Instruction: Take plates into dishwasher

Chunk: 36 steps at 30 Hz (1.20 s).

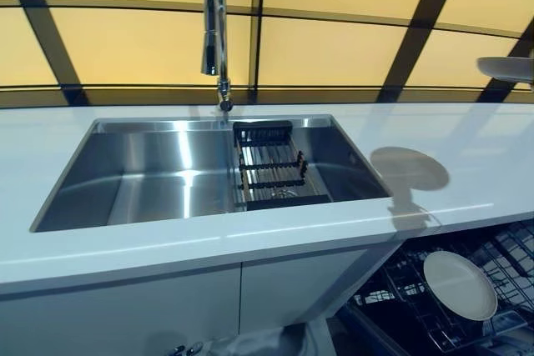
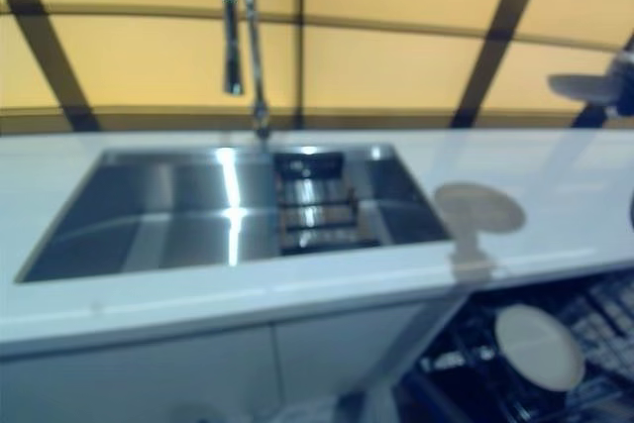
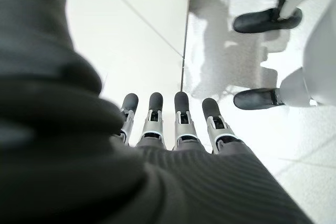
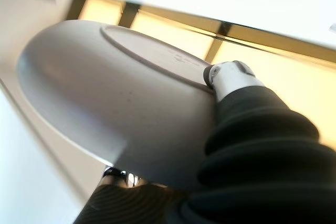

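A white plate (image 4: 105,93) is held up in the air at the far right, above the counter; its edge shows in the left eye view (image 1: 506,67). My right hand (image 4: 231,77) is shut on it, thumb on the plate's underside and fingers on its upper face. A second white plate (image 1: 460,284) stands in the lower rack (image 1: 392,289) of the open dishwasher at the lower right. My left hand (image 3: 182,121) hangs low beside the white cabinet front (image 3: 131,30), fingers straight, holding nothing.
A steel sink (image 1: 150,177) with a dark drying rack (image 1: 271,168) inside it is set in the white counter (image 1: 467,135). A tall chrome faucet (image 1: 215,31) rises behind it. White cabinet doors (image 1: 167,310) lie under the sink.
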Available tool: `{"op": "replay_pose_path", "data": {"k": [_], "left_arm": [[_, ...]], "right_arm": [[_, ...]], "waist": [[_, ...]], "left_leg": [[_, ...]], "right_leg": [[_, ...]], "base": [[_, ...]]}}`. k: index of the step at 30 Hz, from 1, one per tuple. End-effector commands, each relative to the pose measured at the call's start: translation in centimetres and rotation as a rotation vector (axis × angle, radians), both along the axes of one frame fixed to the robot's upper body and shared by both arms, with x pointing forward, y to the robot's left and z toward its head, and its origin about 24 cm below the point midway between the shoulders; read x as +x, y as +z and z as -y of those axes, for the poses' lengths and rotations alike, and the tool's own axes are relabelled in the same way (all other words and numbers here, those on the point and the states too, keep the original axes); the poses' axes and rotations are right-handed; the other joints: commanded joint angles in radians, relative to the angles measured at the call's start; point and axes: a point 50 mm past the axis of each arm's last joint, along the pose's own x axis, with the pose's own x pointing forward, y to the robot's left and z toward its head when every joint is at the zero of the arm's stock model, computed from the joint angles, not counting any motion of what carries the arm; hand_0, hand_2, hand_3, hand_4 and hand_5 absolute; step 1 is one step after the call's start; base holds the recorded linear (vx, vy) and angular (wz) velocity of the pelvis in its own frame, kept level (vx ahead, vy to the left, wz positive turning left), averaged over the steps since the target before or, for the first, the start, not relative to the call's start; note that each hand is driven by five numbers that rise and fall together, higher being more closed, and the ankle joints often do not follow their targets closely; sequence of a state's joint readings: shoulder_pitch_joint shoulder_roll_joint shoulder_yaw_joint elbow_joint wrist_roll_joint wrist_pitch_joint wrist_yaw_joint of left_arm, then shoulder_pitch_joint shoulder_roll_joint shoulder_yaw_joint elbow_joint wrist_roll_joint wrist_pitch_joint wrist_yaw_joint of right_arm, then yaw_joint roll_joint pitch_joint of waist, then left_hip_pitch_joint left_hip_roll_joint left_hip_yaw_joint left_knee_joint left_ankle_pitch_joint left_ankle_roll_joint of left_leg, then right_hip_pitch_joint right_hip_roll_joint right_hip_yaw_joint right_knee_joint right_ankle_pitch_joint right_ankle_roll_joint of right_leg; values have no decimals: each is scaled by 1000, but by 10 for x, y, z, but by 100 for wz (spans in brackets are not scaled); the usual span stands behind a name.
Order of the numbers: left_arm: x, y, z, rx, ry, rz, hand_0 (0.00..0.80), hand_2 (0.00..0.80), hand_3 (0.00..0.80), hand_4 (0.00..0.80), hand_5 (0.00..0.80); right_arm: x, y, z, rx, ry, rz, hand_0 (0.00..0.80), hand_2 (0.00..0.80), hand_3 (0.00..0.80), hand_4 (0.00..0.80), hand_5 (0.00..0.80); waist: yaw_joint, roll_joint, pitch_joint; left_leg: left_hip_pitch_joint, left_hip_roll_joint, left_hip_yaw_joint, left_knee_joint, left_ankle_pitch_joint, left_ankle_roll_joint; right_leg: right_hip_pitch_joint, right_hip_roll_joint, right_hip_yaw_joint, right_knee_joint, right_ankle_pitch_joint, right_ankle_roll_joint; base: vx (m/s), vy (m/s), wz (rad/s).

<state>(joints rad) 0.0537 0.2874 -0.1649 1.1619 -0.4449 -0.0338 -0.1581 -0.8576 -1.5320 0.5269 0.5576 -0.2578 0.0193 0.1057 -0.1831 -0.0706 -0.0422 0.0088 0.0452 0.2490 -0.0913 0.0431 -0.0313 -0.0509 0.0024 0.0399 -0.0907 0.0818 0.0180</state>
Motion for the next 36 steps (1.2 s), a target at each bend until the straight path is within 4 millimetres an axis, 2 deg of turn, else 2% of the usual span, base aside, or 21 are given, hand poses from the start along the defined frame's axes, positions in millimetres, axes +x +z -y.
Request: {"op": "replay_pose_path", "data": {"k": [1, 4, 7, 10, 17, 23, 29, 36], "left_arm": [[4, 5, -18, 44, 0, 27, 0, 0, 0, 0, 0], [3, 6, -20, 50, 2, 27, 0, 0, 0, 0, 0], [3, 7, -23, 59, 7, 29, 0, 0, 0, 0, 0], [5, 8, -25, 63, 11, 33, 0, 0, 0, 0, 0], [10, 9, -27, 70, -3, 33, 0, 0, 0, 0, 0], [13, 10, -29, 73, -28, 34, 0, 0, 0, 0, 0], [14, 11, -28, 76, -43, 34, 0, 0, 0, 0, 0], [15, 11, -29, 83, -58, 29, 0, 0, 0, 0, 0]], "right_arm": [[-32, 15, 36, 294, -92, 245, 800, 800, 800, 800, 800], [-45, -1, 51, 419, -116, 285, 800, 800, 800, 800, 800], [-67, -27, 72, 574, -168, 331, 800, 800, 800, 800, 800], [-79, -43, 80, 645, -204, 334, 800, 800, 800, 800, 800], [-100, -107, 95, 875, -354, 229, 800, 800, 800, 800, 800], [-89, -155, 77, 1044, -319, 85, 800, 800, 800, 800, 800], [-72, -171, 55, 1069, -261, 40, 800, 800, 800, 800, 800], [-59, -196, 31, 1102, -236, -42, 800, 800, 800, 800, 800]], "waist": [[-9, -23, 17], [-18, -26, 19], [-33, -26, 24], [-40, -26, 28], [-54, -18, 50], [-60, -15, 56], [-67, -9, 58], [-87, 5, 64]], "left_leg": [[39, 6, 21, 4, -97, 23], [43, 10, 33, 4, -100, 25], [50, 15, 50, 4, -103, 25], [52, 15, 57, 4, -105, 27], [61, 17, 59, 4, -123, 29], [68, 19, 71, 4, -124, 34], [73, 19, 80, 4, -128, 38], [83, 19, 121, 4, -134, 45]], "right_leg": [[44, 8, -24, 3, -39, 90], [43, 7, -25, 3, -35, 90], [42, 7, -29, 3, -32, 91], [39, 7, -28, 3, -28, 91], [43, 7, -37, 3, -28, 97], [43, 6, -45, 3, -23, 96], [42, 6, -50, 3, -23, 96], [31, -3, -62, 4, -18, 103]], "base": [[-6, -43, -22], [-4, -39, -16], [2, -39, -6], [7, -32, -14], [3, -19, -8], [-22, -42, -7], [-22, -37, -1], [-48, -50, -9]]}}
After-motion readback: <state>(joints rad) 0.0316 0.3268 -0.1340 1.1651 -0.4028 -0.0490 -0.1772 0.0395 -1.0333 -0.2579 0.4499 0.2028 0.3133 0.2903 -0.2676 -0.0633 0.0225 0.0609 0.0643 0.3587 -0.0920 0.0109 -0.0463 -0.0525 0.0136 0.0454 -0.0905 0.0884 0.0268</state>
